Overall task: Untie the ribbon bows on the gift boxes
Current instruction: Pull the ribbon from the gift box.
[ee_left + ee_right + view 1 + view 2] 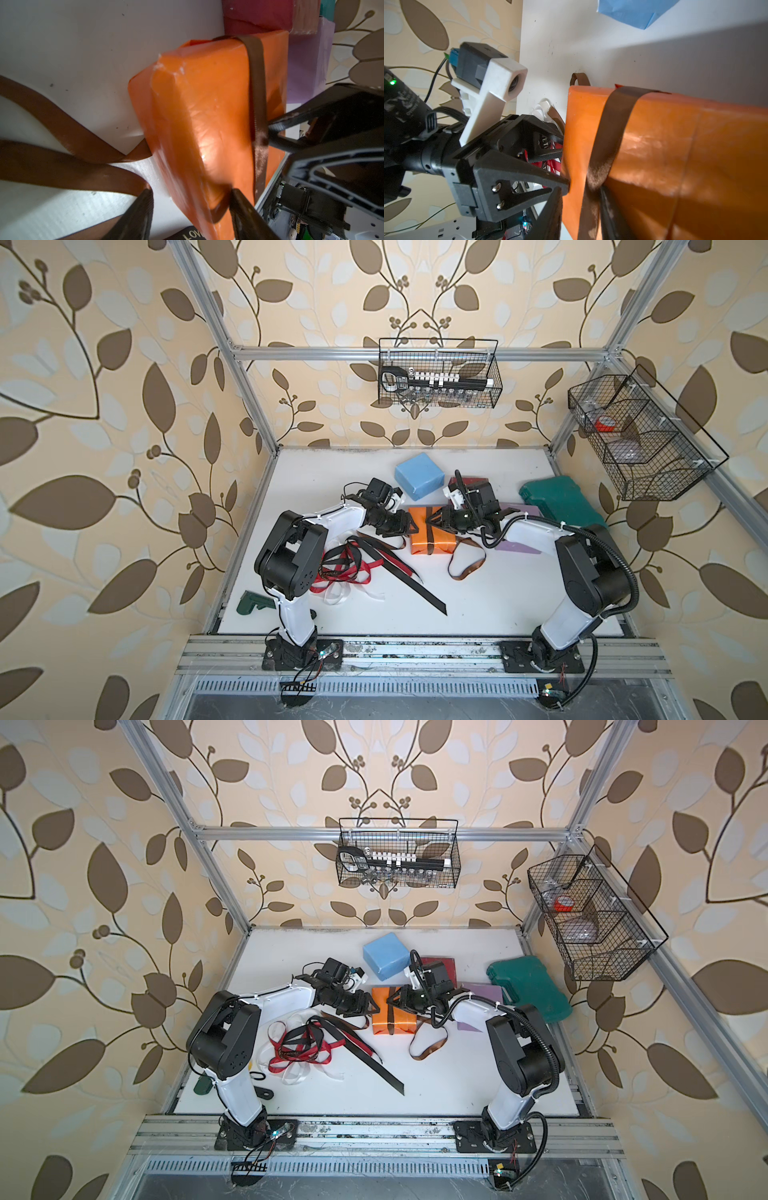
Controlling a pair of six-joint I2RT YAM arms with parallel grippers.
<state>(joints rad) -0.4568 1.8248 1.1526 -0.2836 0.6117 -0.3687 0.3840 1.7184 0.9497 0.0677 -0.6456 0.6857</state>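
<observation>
Three loose ribbons (345,568) lie heaped on the left, so I reckon this is the last one. Now the left gripper (413,527) straddles the left end of the orange box (446,541), fingers partly apart, gripping it. Mid-table, that box wears the brown ribbon (257,83), and the right gripper (429,523) is still partly open at its top band. Next, I'd say: brace the box and draw the ribbon toward the bare front of the table (498,601). The dark red box (476,481) and lilac box (515,548) crowd behind and right
</observation>
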